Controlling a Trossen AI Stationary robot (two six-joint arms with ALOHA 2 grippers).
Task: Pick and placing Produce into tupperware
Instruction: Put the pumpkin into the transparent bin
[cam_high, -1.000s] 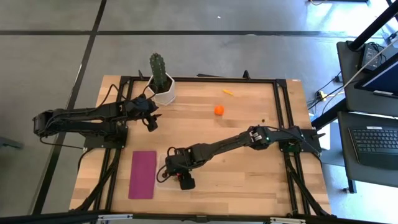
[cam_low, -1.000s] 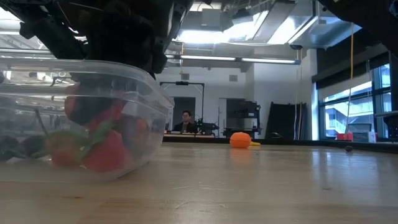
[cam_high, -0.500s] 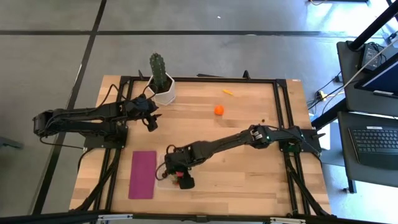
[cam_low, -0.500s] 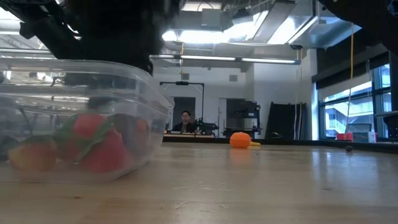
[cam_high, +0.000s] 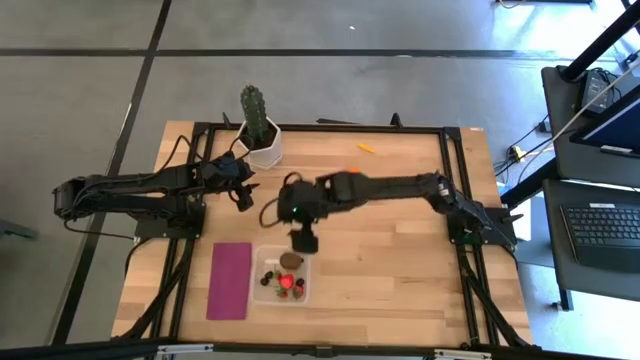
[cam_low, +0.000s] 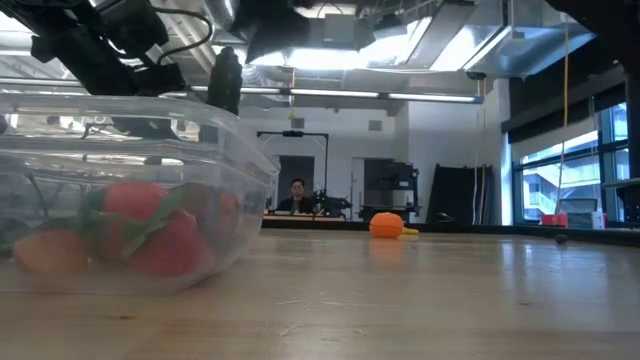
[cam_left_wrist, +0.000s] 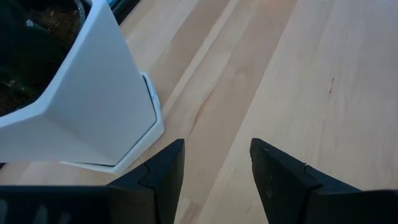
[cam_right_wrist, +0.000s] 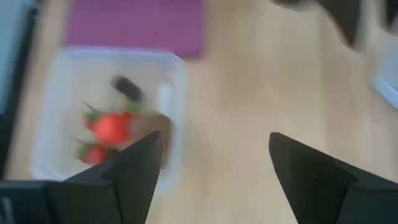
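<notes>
— High view first: where's the right gripper (cam_high: 303, 241)?
— Above the table, just beyond the tub's (cam_high: 262, 291) far edge, arm stretched across from the right side. Its fingers (cam_right_wrist: 134, 171) stand wide apart with nothing between them.
— And what's in the tub?
— Strawberries (cam_high: 286, 284), a brown kiwi (cam_high: 290, 261) and some dark berries (cam_high: 268, 275). In the low view the strawberries (cam_low: 140, 240) lie against the clear wall. The magenta mat (cam_high: 230, 280) lies just beside the tub.
— Anything left on the table?
— The orange (cam_high: 352, 176), mostly hidden under the right arm from above, plain in the low view (cam_low: 386, 224). A thin yellow piece (cam_high: 366, 148) lies near the far edge.
— The left gripper (cam_high: 243, 197)?
— It hangs near the cactus pot (cam_high: 264, 152). The wrist view shows its fingers (cam_left_wrist: 163, 171) partly open, holding nothing, over bare wood beside the pot (cam_left_wrist: 87, 112).
</notes>
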